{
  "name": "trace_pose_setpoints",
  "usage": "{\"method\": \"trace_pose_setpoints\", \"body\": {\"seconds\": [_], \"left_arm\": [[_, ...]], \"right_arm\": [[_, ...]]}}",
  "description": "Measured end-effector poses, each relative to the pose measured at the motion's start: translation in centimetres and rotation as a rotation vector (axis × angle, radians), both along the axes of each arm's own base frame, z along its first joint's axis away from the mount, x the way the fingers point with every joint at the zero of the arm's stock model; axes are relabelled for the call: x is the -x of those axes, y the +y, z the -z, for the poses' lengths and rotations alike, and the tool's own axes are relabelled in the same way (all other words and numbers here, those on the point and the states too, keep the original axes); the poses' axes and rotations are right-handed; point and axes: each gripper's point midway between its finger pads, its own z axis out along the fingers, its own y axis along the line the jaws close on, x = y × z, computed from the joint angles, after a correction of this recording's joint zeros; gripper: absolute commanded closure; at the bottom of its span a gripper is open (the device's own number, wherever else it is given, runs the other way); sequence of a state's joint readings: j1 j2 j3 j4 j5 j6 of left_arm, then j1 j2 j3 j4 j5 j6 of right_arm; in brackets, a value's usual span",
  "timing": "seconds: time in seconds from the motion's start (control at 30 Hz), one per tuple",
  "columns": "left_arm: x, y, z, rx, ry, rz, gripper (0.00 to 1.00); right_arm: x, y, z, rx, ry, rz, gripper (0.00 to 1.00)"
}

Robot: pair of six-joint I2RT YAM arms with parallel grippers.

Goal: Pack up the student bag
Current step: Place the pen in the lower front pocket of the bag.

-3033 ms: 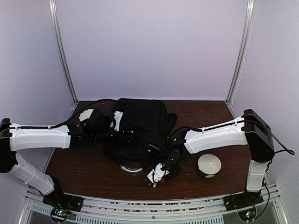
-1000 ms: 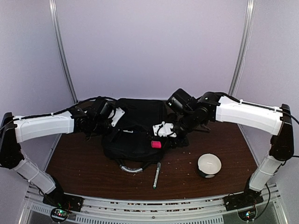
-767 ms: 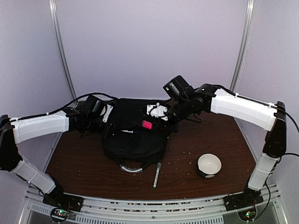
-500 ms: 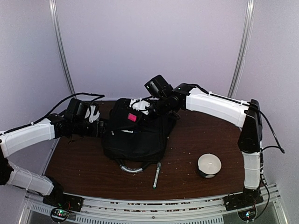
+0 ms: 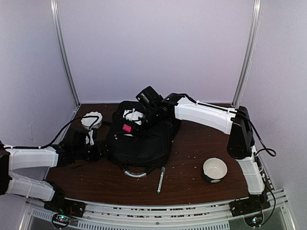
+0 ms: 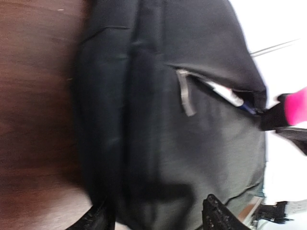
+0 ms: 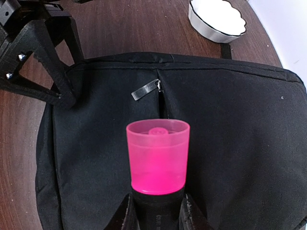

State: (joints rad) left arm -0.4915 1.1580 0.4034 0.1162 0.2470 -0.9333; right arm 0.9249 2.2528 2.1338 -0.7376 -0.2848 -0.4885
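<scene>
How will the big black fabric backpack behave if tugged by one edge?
Probably floppy: the black fabric backpack sags and creases in the left wrist view. Likely to drag rather than slide cleanly on the brown wooden table. It lies flat, so tipping seems unlikely.

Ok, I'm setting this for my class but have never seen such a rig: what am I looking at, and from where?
Two robot arms are bolted at the near edge of a table. One picture looks down from above and behind them; the other two come from cameras on each wrist. A black student bag lies in the middle, with a scalloped white dish, a round white bowl and a pen around it. The right arm's fingers grip a pink-capped stick above the bag; the left arm's fingers stand open beside it.
</scene>
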Motion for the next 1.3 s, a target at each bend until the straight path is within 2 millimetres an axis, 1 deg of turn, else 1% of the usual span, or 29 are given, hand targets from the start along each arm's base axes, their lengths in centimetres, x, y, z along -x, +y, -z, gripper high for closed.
{"method": "trace_pose_setpoints", "body": {"seconds": [0.1,0.23,0.3,0.33,0.4,0.47,0.5,0.7,0.9,1.07,1.17,1.23,1.3], "left_arm": [[-0.4,-0.8,-0.7,0.052,-0.011,0.012,0.44],[-0.4,-1.1,-0.5,0.071,0.005,0.014,0.56],[-0.4,-1.2,-0.5,0.079,0.009,0.012,0.66],[-0.5,-1.2,-0.5,0.081,0.009,0.012,0.73],[-0.5,-1.2,-0.5,0.089,0.012,0.009,0.82],[-0.6,-1.3,-0.6,0.101,0.013,0.009,0.96],[-0.7,-1.5,-0.8,0.105,0.006,0.014,1.0],[-0.8,-1.8,-1.2,0.125,-0.001,0.023,1.0],[-0.8,-1.8,-1.4,0.129,-0.009,0.026,1.0],[-0.8,-1.9,-2.6,0.14,-0.046,0.036,1.0],[-0.6,-1.8,-3.5,0.134,-0.057,0.043,1.0],[-0.6,-1.7,-4.1,0.127,-0.064,0.045,1.0],[-0.5,-1.6,-4.5,0.116,-0.067,0.046,1.0]], "right_arm": [[0.1,0.9,0.8,-0.004,0.006,-0.012,0.87],[0.2,1.6,2.6,0.015,0.012,-0.021,0.88],[0.2,2.1,3.1,0.02,0.004,-0.025,0.87],[0.1,2.3,3.2,0.023,-0.004,-0.024,0.87],[-0.2,2.4,3.2,0.029,-0.023,-0.026,0.87],[-0.2,2.5,3.2,0.04,-0.048,-0.033,0.87],[-0.2,2.5,3.2,0.046,-0.063,-0.037,0.87],[-0.9,2.4,3.2,0.124,-0.199,-0.045,0.87],[-2.5,2.1,2.7,0.19,-0.341,-0.004,0.85],[-3.4,1.5,2.7,0.242,-0.41,0.009,0.84],[-3.7,1.6,3.1,0.26,-0.452,0.016,0.79],[-4.0,1.6,3.4,0.267,-0.487,0.034,0.77],[-4.2,1.8,3.2,0.264,-0.526,0.053,0.76]]}}
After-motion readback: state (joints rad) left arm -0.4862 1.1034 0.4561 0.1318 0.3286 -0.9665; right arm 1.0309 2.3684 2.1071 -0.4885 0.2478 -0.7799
